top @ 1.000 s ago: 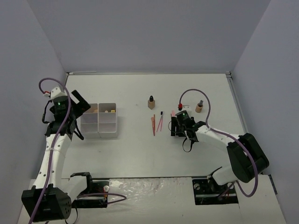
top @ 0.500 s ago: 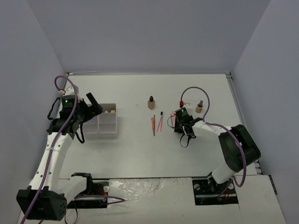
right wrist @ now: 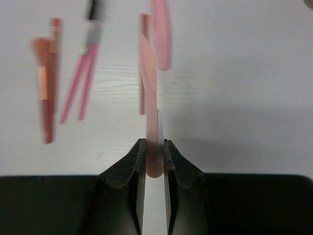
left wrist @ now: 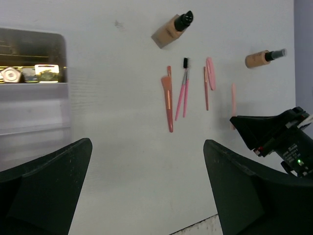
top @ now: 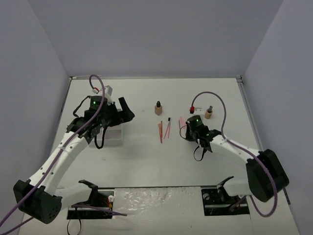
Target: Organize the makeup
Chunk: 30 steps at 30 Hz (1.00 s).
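The left claw is held wide open with nothing in it, just right of a clear white box with small sections. A tan bottle with a dark cap and thin red and pink sticks are laid on the white tabletop in the middle. Further right, a thin pale pink stick is pinched at its near end by the right claw, which is closed tight on it.

White organizer box mostly hidden beneath left arm. Pink brush blurred, tip cut by top edge. Peach stick, lower end visible between right end effector's fingertips.
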Each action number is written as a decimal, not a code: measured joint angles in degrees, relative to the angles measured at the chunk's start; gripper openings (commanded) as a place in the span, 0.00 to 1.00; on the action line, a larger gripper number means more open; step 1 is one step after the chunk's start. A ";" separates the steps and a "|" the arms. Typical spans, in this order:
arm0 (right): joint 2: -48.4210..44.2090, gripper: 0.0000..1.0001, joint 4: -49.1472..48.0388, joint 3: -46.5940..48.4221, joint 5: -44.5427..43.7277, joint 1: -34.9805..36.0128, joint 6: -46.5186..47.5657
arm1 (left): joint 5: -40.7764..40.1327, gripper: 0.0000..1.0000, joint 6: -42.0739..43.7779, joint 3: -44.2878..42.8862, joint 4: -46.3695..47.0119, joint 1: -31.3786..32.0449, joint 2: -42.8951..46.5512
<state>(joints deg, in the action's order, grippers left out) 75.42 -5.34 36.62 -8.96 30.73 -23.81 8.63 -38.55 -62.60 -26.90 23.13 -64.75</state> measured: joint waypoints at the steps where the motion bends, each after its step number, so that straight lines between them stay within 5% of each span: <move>1: -2.94 0.00 -0.64 -0.04 0.79 2.11 0.95 | 0.20 0.97 -0.62 -0.74 0.64 1.59 -0.92; 6: -12.51 0.00 -5.57 1.26 5.56 12.32 5.67 | 2.26 0.97 -3.72 -4.84 4.16 7.38 -6.77; 15: -12.17 0.00 -9.43 5.34 11.12 15.38 10.82 | 5.15 0.89 -7.38 -9.11 8.36 12.20 -13.32; 20: -11.98 0.00 -10.63 5.49 12.47 15.50 11.11 | 6.11 0.61 -9.07 -9.17 9.76 13.13 -14.30; 26: -11.98 0.00 -11.20 5.51 12.88 15.51 11.10 | 7.16 0.09 -10.79 -9.15 11.28 13.96 -15.27; 30: -11.98 0.01 -11.27 5.51 12.88 15.49 11.08 | 7.60 0.00 -11.35 -9.15 11.97 14.08 -15.41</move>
<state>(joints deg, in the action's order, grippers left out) 63.44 -16.61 42.13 3.92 46.22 -12.74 16.23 -49.90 -71.75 -14.93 37.21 -80.16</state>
